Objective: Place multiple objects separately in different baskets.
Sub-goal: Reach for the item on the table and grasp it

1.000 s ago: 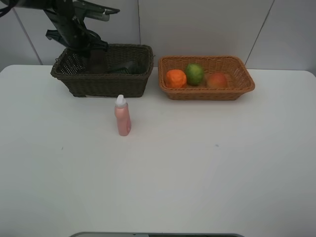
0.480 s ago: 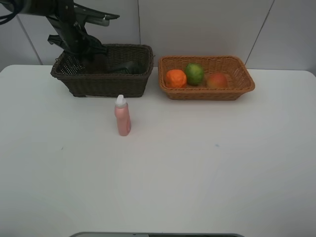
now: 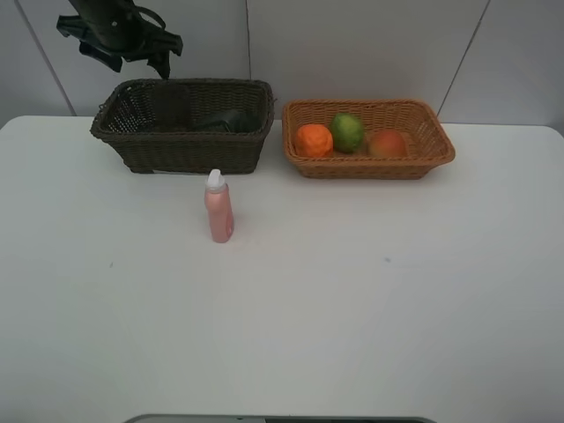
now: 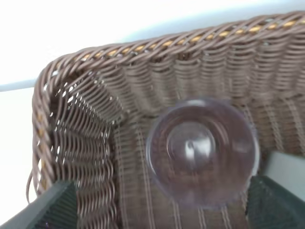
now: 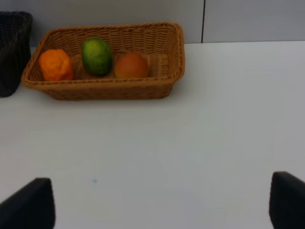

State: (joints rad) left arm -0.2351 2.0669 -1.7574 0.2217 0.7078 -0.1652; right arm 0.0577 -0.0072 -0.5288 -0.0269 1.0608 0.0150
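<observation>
Nearest you on the white tabletop (image 3: pixel 352 300), the pink white-capped bottle (image 3: pixel 218 208) stands upright, just in front of the dark brown woven wicker basket (image 3: pixel 181 145). Beyond it, that basket holds the translucent mauve plastic cup (image 4: pixel 202 152) in a corner, while the shallower orange-tan wicker basket (image 3: pixel 370 166) beside it holds the orange tangerine (image 3: pixel 314 140), green lime (image 3: pixel 347 131) and red-yellow peach-like fruit (image 3: pixel 387 143). Farthest back, your left tool (image 3: pixel 123 55) hangs above the dark basket with its fingers spread, gripping nothing; your right tool (image 5: pixel 157 202) is spread wide over bare tabletop, also gripping nothing.

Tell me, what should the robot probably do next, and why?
Probably send the open left gripper toward the pink bottle. It is the only item standing on the table: the cup lies in the dark basket, and all three fruits sit in the orange basket.
</observation>
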